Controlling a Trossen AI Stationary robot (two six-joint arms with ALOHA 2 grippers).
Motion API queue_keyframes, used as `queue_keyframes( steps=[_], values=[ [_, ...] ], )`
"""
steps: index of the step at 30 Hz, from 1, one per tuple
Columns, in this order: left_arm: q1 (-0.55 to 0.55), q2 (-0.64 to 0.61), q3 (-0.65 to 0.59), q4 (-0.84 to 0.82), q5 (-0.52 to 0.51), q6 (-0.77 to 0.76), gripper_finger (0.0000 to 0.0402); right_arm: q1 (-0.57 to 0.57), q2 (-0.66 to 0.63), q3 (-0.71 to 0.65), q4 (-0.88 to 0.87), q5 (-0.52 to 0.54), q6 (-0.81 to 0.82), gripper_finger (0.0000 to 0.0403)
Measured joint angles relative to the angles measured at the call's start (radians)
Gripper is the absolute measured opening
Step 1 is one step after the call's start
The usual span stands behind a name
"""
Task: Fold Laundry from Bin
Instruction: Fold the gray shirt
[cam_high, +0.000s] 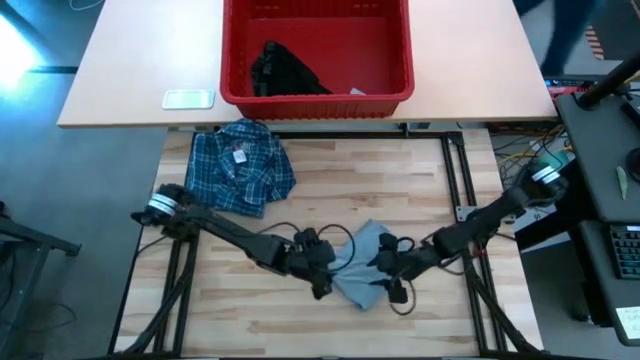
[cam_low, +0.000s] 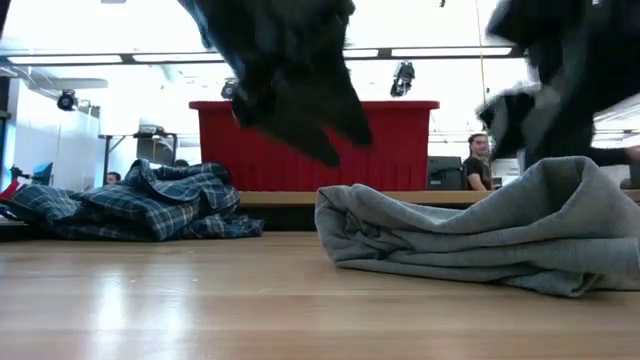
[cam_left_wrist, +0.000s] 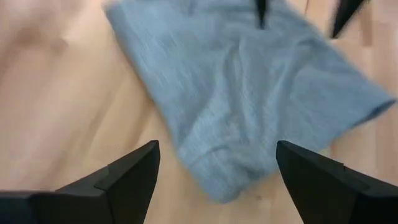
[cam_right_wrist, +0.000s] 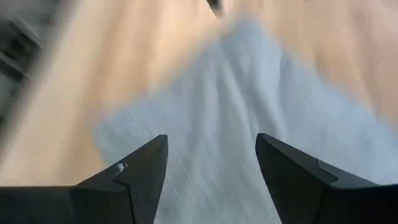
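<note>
A light grey T-shirt (cam_high: 365, 262) lies bunched on the wooden table near its front middle, with folds raised at its right end (cam_low: 560, 215). My left gripper (cam_left_wrist: 217, 149) hovers open over the shirt's left edge, and my right gripper (cam_right_wrist: 211, 140) hovers open over its right part. In the low view both hang clear above the cloth. A blue-and-white plaid shirt (cam_high: 240, 168) lies heaped at the table's far left. The red bin (cam_high: 390, 85) stands beyond the far edge, with a black garment (cam_high: 285, 70) lying inside it.
The bin sits on a tan table (cam_high: 130, 70) behind the wooden one, beside a small pale flat object (cam_high: 188, 98). Bare wood lies left and right of the grey shirt. A person (cam_low: 482, 160) sits in the room beyond. Cables and equipment (cam_high: 600, 150) crowd the right side.
</note>
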Motion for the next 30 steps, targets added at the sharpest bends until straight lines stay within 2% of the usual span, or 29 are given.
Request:
queue_keyframes(
  steps=[3, 6, 10, 15, 17, 20, 25, 28, 30],
  values=[
    [0.007, -0.071, -0.015, -0.022, -0.023, 0.025, 0.0304, 0.007, -0.049, 0.015, 0.008, 0.038, -0.017, 0.0236],
    [0.046, -0.103, -0.073, 0.005, -0.022, -0.005, 0.0304, 0.009, -0.023, 0.030, 0.075, 0.081, -0.051, 0.0238],
    [0.090, -0.099, -0.152, 0.116, -0.018, -0.077, 0.0304, 0.019, 0.098, 0.045, 0.235, 0.088, -0.085, 0.0244],
    [0.096, -0.047, -0.220, 0.338, 0.000, -0.109, 0.0304, 0.040, 0.274, 0.085, 0.247, 0.079, -0.080, 0.0253],
    [0.094, -0.015, -0.230, 0.342, 0.005, -0.107, 0.0304, 0.050, 0.341, 0.084, 0.239, 0.083, -0.057, 0.0256],
    [0.077, 0.047, -0.219, 0.357, 0.018, -0.100, 0.0304, 0.060, 0.372, 0.079, 0.256, 0.079, -0.044, 0.0256],
    [0.051, 0.103, -0.215, 0.347, 0.027, -0.110, 0.0304, 0.065, 0.307, 0.080, 0.222, 0.062, -0.060, 0.0255],
    [0.051, 0.083, -0.210, 0.300, 0.036, -0.098, 0.0304, 0.065, 0.191, 0.088, 0.169, 0.068, -0.047, 0.0258],
    [0.051, 0.047, -0.198, 0.198, 0.053, -0.057, 0.0304, 0.074, 0.092, 0.100, 0.110, 0.083, -0.024, 0.0258]
  ],
)
